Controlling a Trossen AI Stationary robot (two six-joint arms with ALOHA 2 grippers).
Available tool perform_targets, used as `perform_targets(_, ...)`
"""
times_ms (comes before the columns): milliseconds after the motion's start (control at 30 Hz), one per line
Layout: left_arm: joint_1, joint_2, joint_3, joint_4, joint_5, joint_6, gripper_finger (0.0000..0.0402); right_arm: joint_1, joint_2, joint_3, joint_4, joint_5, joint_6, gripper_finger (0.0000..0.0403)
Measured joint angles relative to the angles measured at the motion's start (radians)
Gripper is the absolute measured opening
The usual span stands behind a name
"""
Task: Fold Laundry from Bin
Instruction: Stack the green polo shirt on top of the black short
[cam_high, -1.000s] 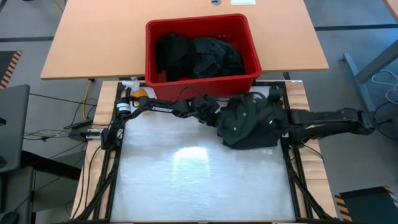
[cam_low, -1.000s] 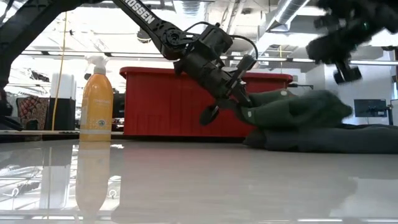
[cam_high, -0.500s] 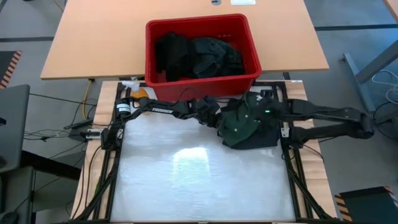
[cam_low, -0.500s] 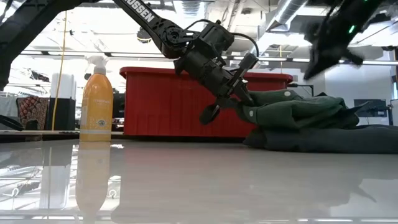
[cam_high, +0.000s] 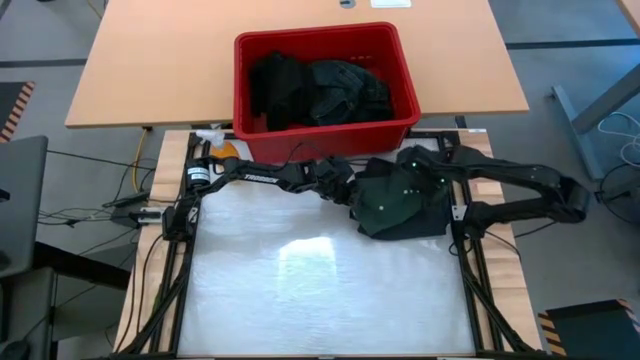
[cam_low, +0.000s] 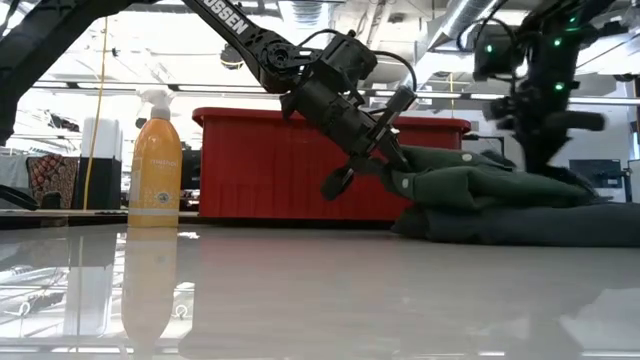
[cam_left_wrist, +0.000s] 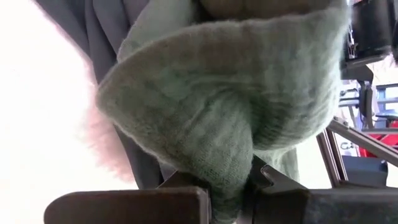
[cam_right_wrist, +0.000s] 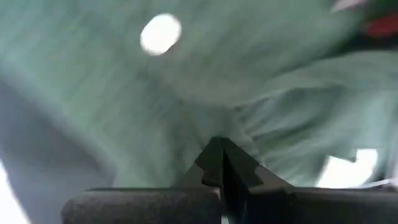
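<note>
Lying nearest on the glossy white work surface (cam_high: 300, 290), a dark green shirt (cam_high: 400, 200) sits bunched in a low, rumpled heap toward the right side, its folds stacked on one another and a small pale button (cam_low: 467, 157) visible on an upper fold in the low view. The cloth is soft and matte, with a fine ribbed weave apparent in the left wrist view.

The left gripper (cam_low: 392, 165) reaches in from the left and meets the heap's left edge; its fingers are closed on a fold of the green cloth, which bulges out above the pinch in its wrist view. The right gripper (cam_high: 412, 172) stands over the far side of the heap, pointing down into it; its fingers are pressed together, with green fabric directly in front of the tips. Whether any cloth is caught between them cannot be determined.

An orange spray bottle (cam_low: 155, 165) stands upright at the far left corner of the surface, well apart from the shirt.

Farthest back, the red bin (cam_high: 400, 60) rests on the tan wooden table (cam_high: 150, 60), just beyond the heap. It holds a pile of black garments (cam_high: 315, 90), crumpled together and filling much of the interior.
</note>
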Motion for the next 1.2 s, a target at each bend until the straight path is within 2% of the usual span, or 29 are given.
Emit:
perform_targets(167, 0.003, 0.0, 0.0, 0.0, -0.007, 0.006, 0.0012, 0.037, 0.011, 0.008, -0.105, -0.095, -0.011, 0.0019)
perform_targets(300, 0.017, 0.0, 0.0, -0.001, 0.008, 0.007, 0.0012, 0.072, -0.038, 0.096, -0.093, -0.08, 0.007, 0.0019)
perform_targets(400, 0.021, 0.0, 0.0, -0.002, 0.011, 0.006, 0.0013, 0.076, -0.083, 0.185, -0.015, -0.088, 0.063, 0.0019)
perform_targets(533, 0.015, 0.0, 0.0, -0.008, 0.01, 0.007, 0.0013, 0.092, -0.115, 0.229, 0.209, -0.122, 0.104, 0.0019)
perform_targets(633, 0.012, 0.0, 0.0, -0.009, 0.009, 0.006, 0.0013, 0.092, -0.067, 0.228, 0.299, -0.126, 0.101, 0.0019)
perform_targets(833, 0.009, 0.0, 0.0, -0.01, 0.011, 0.005, 0.0013, 0.059, 0.153, 0.222, 0.235, -0.134, 0.068, 0.0019)
perform_targets(1000, -0.006, -0.001, 0.001, -0.016, 0.008, 0.012, 0.0013, -0.004, 0.273, 0.224, 0.215, -0.036, 0.111, 0.0019)
perform_targets(1200, -0.024, -0.001, 0.001, -0.032, 0.008, 0.026, 0.0013, -0.077, 0.261, 0.168, 0.151, 0.019, 0.173, 0.0018)
